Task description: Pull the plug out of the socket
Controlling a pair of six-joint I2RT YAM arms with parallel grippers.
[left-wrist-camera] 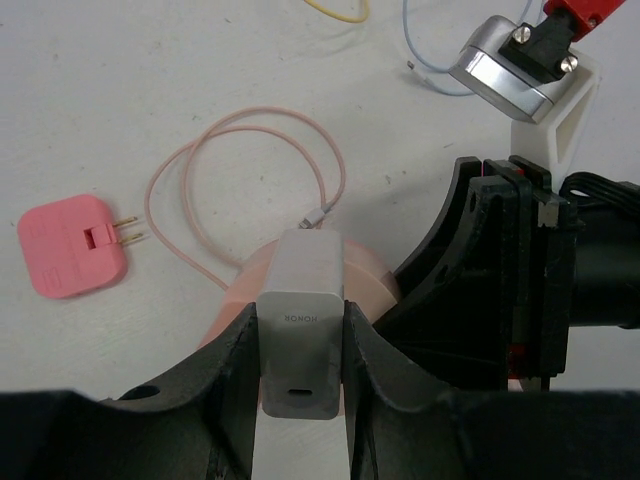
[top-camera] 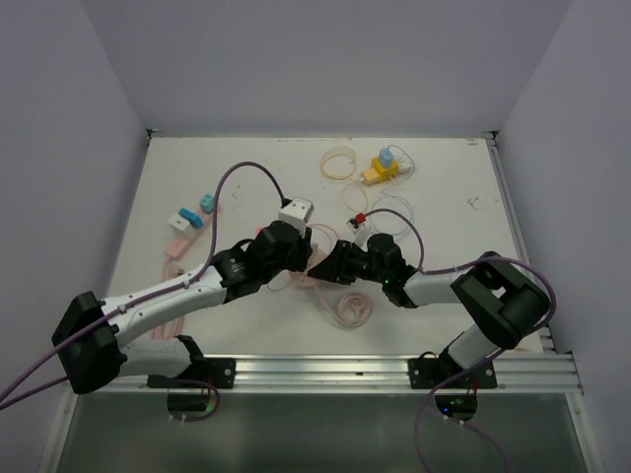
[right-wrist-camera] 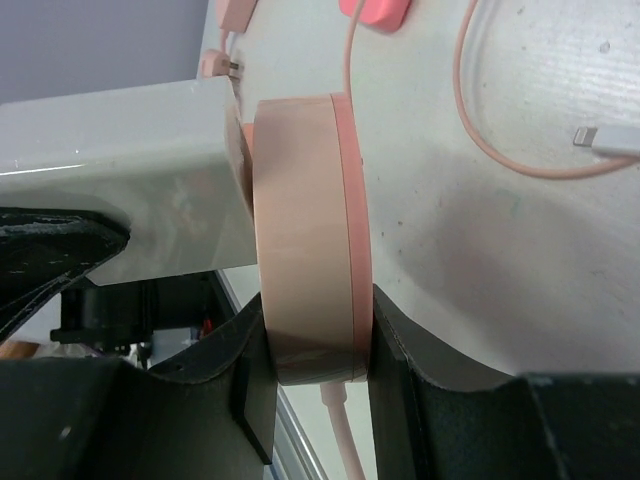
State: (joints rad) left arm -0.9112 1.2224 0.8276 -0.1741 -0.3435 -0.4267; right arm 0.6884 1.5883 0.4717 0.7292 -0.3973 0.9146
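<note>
1. Left wrist view: clamping white plug (left-wrist-camera: 300, 290) across its flat sides with left gripper (left-wrist-camera: 300, 345), for a straight pull.
2. Pinching pink socket (right-wrist-camera: 300, 200) by its faces in right gripper (right-wrist-camera: 312, 330), anchoring it.
3. Not yet parted: plug seated against socket.

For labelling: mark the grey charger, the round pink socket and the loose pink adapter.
grey charger (left-wrist-camera: 302, 285): left wrist view, face beside the logo.
round pink socket (right-wrist-camera: 305, 230): right wrist view, curved side wall.
loose pink adapter (left-wrist-camera: 65, 248): left wrist view, middle of body.
</note>
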